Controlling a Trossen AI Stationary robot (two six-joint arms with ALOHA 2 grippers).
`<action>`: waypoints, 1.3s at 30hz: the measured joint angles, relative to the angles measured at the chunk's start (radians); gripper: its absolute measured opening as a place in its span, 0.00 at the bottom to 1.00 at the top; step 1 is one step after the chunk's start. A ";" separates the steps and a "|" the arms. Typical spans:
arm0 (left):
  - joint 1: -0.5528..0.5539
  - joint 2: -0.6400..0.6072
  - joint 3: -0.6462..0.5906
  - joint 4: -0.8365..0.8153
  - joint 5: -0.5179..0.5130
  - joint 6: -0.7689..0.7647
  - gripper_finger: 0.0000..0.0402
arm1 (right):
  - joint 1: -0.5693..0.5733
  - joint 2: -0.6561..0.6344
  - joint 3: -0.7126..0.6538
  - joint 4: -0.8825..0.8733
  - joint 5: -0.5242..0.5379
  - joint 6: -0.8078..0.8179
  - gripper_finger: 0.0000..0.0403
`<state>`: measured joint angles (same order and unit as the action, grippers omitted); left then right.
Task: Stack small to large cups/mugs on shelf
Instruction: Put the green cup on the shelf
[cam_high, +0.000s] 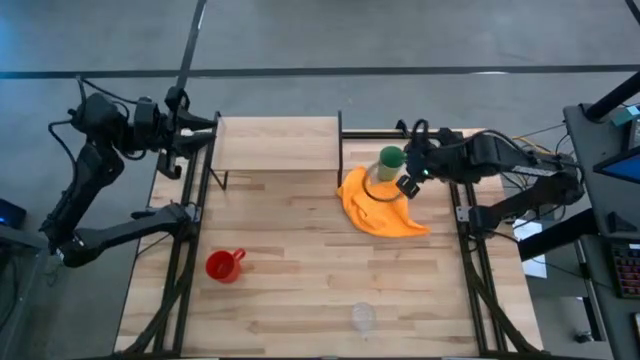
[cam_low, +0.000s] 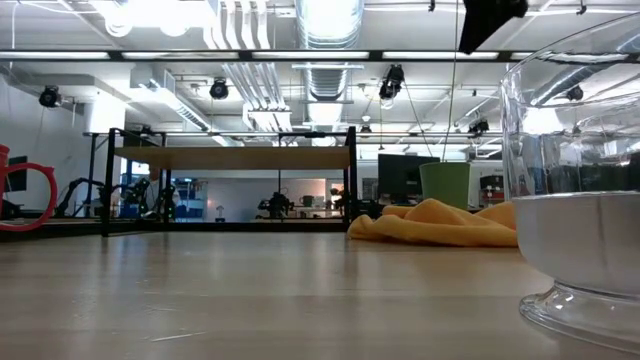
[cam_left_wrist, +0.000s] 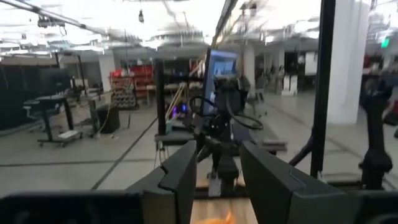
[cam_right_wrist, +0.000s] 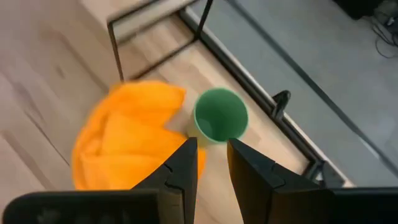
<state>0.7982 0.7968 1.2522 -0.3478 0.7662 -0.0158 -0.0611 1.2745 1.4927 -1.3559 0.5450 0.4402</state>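
Note:
The green handleless cup (cam_high: 390, 158) stands upright on the table beside the orange cloth (cam_high: 383, 208), near the shelf's right posts. My right gripper (cam_right_wrist: 211, 155) is open and empty, raised above the cloth's edge just short of the green cup (cam_right_wrist: 221, 116), looking down into it. The red mug (cam_high: 225, 266) stands at the table's near left. The clear cup (cam_high: 362, 317) stands near the front edge and fills the right of the low view (cam_low: 580, 200). My left gripper (cam_left_wrist: 217, 168) is open and empty beside the shelf's (cam_high: 278, 143) left end.
The shelf's black posts (cam_right_wrist: 115, 46) stand close to the cloth and green cup. The table's right frame rail (cam_high: 462, 215) runs under my right arm. Bare table lies between the red mug and the cloth.

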 joint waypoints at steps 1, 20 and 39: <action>0.000 0.013 0.024 -0.031 -0.001 0.020 0.28 | -0.023 0.009 -0.003 0.000 -0.019 -0.034 0.20; 0.000 0.059 0.119 -0.048 -0.066 0.057 0.28 | -0.210 0.282 -0.008 0.004 -0.064 -0.403 0.20; 0.000 0.053 0.119 0.002 -0.174 0.050 0.28 | -0.374 0.467 -0.007 -0.031 -0.207 -0.467 0.20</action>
<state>0.7981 0.8501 1.3708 -0.3459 0.5926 0.0338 -0.4350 1.7413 1.4853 -1.3874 0.3382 -0.0268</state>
